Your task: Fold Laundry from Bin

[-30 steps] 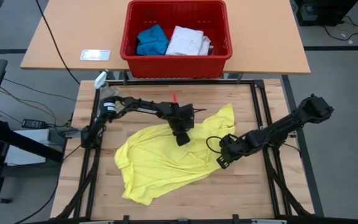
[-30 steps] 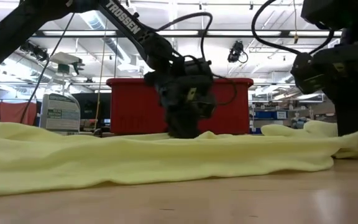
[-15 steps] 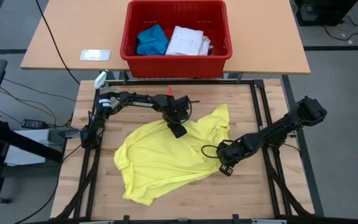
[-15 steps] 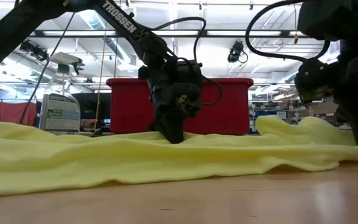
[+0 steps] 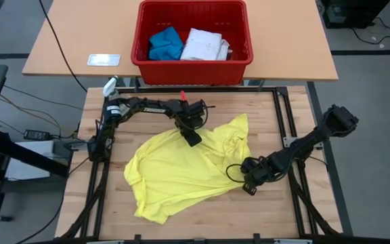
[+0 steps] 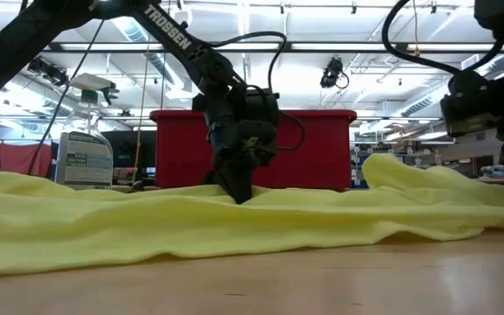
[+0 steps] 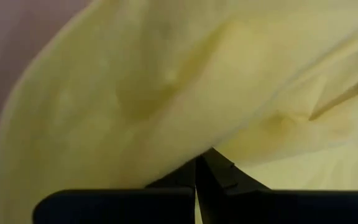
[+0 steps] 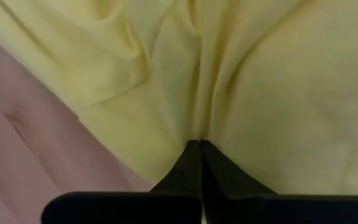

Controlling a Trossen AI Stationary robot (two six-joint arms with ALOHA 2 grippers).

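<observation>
Laundry is barely begun: we see one yellow T-shirt point(image 5: 181, 173) spread crumpled on the table point(image 5: 202, 220), unfolded, while two pieces, one blue point(image 5: 165, 44) and one white point(image 5: 204, 45), wait in the single red bin point(image 5: 191, 70) beyond. Left gripper point(image 5: 193, 140) and right gripper point(image 5: 247, 183) each pinch the shirt's edge, fingers closed on cloth

Soft matt yellow cloth shirt point(image 5: 181, 169) bunches at both dark grippers; pale wooden table point(image 5: 263, 217) beneath looks smooth; the red bin point(image 5: 191, 68) is glossy plastic.
</observation>
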